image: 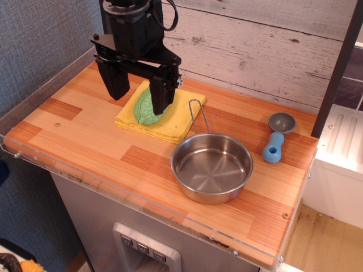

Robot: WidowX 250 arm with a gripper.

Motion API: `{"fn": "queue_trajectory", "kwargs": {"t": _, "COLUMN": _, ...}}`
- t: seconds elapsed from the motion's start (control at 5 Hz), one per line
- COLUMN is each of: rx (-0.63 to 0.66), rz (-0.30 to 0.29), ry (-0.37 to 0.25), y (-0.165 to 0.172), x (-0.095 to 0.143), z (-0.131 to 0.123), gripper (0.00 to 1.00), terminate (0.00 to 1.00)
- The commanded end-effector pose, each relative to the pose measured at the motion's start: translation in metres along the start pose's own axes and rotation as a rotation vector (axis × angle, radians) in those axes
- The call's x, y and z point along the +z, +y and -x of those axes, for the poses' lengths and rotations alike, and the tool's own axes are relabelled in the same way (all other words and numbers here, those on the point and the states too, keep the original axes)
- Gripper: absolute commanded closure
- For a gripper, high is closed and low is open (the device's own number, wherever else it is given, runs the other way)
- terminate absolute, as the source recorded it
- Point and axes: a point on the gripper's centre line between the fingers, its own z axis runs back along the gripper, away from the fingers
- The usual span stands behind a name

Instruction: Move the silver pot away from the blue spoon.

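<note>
The silver pot [211,167] sits on the wooden counter right of centre, its thin wire loop handle [198,116] pointing to the back. The blue spoon [277,136] lies just right of the pot, near the counter's right edge, grey bowl to the back and light-blue handle to the front. My gripper [140,93] hangs above the back left of the counter, well left of the pot. Its two black fingers are spread apart with nothing between them.
A yellow cloth [161,116] lies under the gripper with a green bumpy thing [148,107] on it. A clear rim edges the counter [85,136]. A plank wall stands behind. A dark post [337,68] and a white unit [340,153] stand at right.
</note>
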Motion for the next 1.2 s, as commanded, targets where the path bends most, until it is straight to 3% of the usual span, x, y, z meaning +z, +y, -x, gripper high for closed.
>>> {"fn": "queue_trajectory", "kwargs": {"t": 0.0, "rx": 0.000, "rz": 0.000, "ry": 0.000, "y": 0.000, "x": 0.000, "z": 0.000, "gripper": 0.00, "terminate": 0.00}}
{"fn": "queue_trajectory", "kwargs": {"t": 0.4, "rx": -0.169, "rz": 0.080, "ry": -0.079, "y": -0.076, "x": -0.001, "z": -0.001, "gripper": 0.00, "terminate": 0.00}}
{"fn": "queue_trajectory", "kwargs": {"t": 0.6, "rx": -0.262, "rz": 0.095, "ry": -0.066, "y": -0.109, "x": -0.008, "z": 0.004, "gripper": 0.00, "terminate": 0.00}}
{"fn": "queue_trajectory", "kwargs": {"t": 1.0, "rx": -0.290, "rz": 0.093, "ry": 0.001, "y": -0.130, "x": -0.043, "z": 0.000, "gripper": 0.00, "terminate": 0.00}}
